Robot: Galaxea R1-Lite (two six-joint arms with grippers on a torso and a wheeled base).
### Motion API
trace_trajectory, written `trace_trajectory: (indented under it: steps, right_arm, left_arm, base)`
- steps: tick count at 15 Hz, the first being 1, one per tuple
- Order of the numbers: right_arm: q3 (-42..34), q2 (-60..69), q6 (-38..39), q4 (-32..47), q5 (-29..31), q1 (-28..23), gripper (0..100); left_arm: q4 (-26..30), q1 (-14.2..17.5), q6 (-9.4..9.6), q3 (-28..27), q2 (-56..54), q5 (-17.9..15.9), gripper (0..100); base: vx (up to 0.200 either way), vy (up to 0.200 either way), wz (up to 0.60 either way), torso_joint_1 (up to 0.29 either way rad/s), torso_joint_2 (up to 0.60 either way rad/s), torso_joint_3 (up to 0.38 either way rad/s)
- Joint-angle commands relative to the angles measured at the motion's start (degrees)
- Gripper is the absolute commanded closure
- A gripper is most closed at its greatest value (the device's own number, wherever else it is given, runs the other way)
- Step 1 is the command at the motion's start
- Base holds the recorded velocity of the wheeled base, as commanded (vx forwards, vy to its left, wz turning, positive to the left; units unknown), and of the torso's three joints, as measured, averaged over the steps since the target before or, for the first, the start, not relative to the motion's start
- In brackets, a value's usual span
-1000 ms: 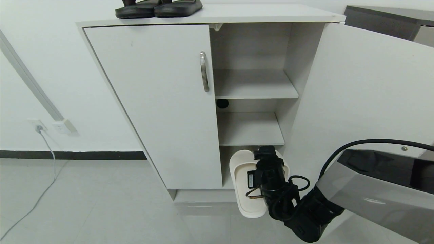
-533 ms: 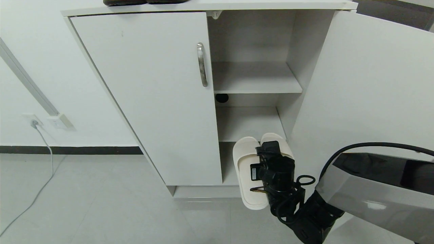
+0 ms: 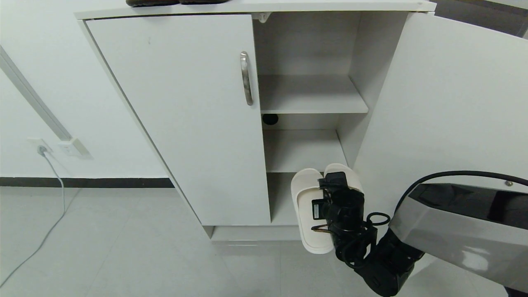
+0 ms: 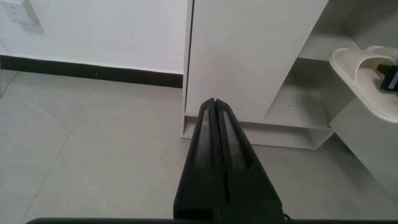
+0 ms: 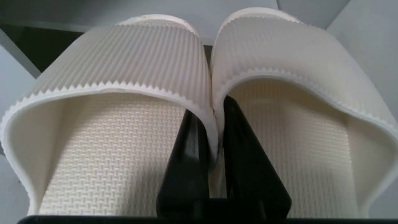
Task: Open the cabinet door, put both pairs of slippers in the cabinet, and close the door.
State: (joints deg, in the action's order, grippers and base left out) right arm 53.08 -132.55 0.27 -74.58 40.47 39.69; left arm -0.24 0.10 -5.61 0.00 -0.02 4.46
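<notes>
**White pair carried at the mouth of the lowest compartment**

The white slippers [image 3: 307, 206] are held side by side in the right claw [image 3: 335, 180], which is closed narrowly on their two inner side walls, pinched together. The toes are pointed into the cabinet [image 3: 255, 5], and the pair is seen just in front of the bottom compartment [image 3: 280, 202], below the middle shelf [image 3: 301, 150]. The right-hand door [image 3: 445, 103] is swung wide open. The black slippers [image 3: 152, 2] are left on the cabinet top. The left claw [image 4: 214, 106] is pressed shut on nothing and hangs low over the floor, well apart from the work.

The step in hand is judged to be the placing of the white pair. The pair should be kept level and carried straight in, so that the toes are not caught on the edge of the middle shelf or on the open door close by on the right. The soles should be lowered fully onto the compartment floor before the grip is released. The heels should be set deep enough that the door can later be closed.
</notes>
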Motion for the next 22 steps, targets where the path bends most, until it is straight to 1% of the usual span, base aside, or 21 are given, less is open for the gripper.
trace_trajectory:
  steps: [1, 4, 11, 15, 22]
  right_arm:
    - [-0.1, 0.8, 0.0, 0.1, 0.3, -0.3, 100]
    - [-0.1, 1.3, 0.3, 0.9, 0.5, -1.5, 100]
    - [-2.4, 2.8, 0.0, 1.0, 0.5, -2.1, 100]
    - [-4.2, 4.2, 0.0, 1.0, 0.5, -2.1, 100]
    - [-4.1, 4.8, -0.2, 1.1, 0.4, -1.0, 100]
  left_arm:
    - [0.0, 0.0, -0.02, 0.0, 0.0, 0.0, 100]
    - [0.0, 0.0, -0.02, 0.0, 0.0, 0.0, 100]
    - [0.0, 0.0, -0.02, 0.0, 0.1, 0.0, 100]
    - [0.0, 0.0, -0.02, 0.0, 0.1, 0.0, 100]
    - [0.0, 0.0, -0.02, 0.0, 0.0, 0.0, 100]
  base:
    - [0.0, 0.0, 0.0, 0.0, 0.0, 0.0]
    - [0.0, 0.0, 0.0, 0.0, 0.0, 0.0]
    - [0.0, 0.0, 0.0, 0.0, 0.0, 0.0]
    - [0.0, 0.0, 0.0, 0.0, 0.0, 0.0]
    - [0.0, 0.0, 0.0, 0.0, 0.0, 0.0]
